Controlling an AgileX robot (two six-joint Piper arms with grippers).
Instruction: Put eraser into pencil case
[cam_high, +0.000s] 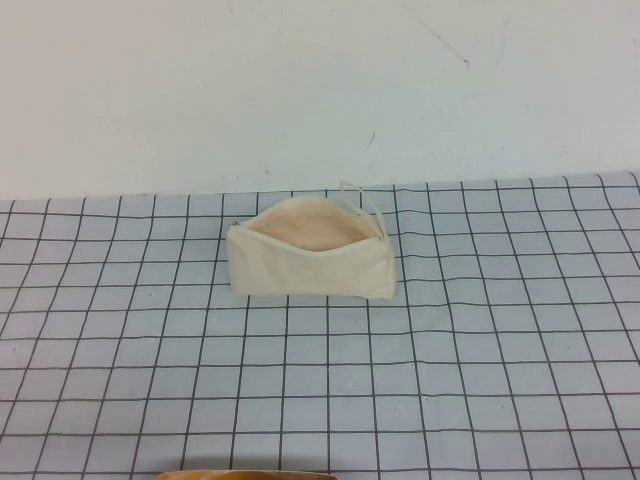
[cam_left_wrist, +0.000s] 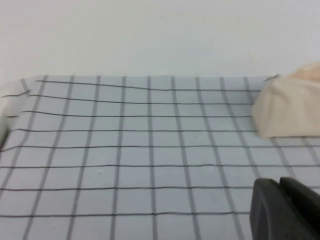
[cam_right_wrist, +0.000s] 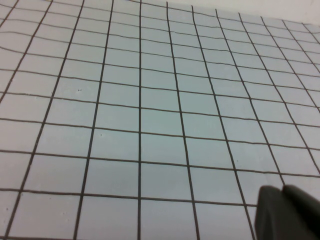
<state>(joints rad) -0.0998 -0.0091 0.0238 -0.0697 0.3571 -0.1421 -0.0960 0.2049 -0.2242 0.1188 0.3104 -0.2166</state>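
The cream-white pencil case (cam_high: 308, 262) lies on the grid cloth in the middle of the high view. Its mouth is open and faces up and back, showing the pinkish-beige lining (cam_high: 305, 229), with the cord loop (cam_high: 362, 198) at its right end. The eraser shows in no view. Neither arm shows in the high view. In the left wrist view my left gripper (cam_left_wrist: 278, 186) is shut and empty, high over the cloth, with the pencil case (cam_left_wrist: 292, 107) ahead of it and apart. In the right wrist view my right gripper (cam_right_wrist: 283, 192) is shut and empty over bare cloth.
The blue-grey grid cloth (cam_high: 480, 380) covers the table up to a white wall (cam_high: 300, 90) at the back. An orange-brown edge (cam_high: 245, 474) shows at the bottom of the high view. A pale fold (cam_left_wrist: 6, 117) lies at the cloth's edge in the left wrist view.
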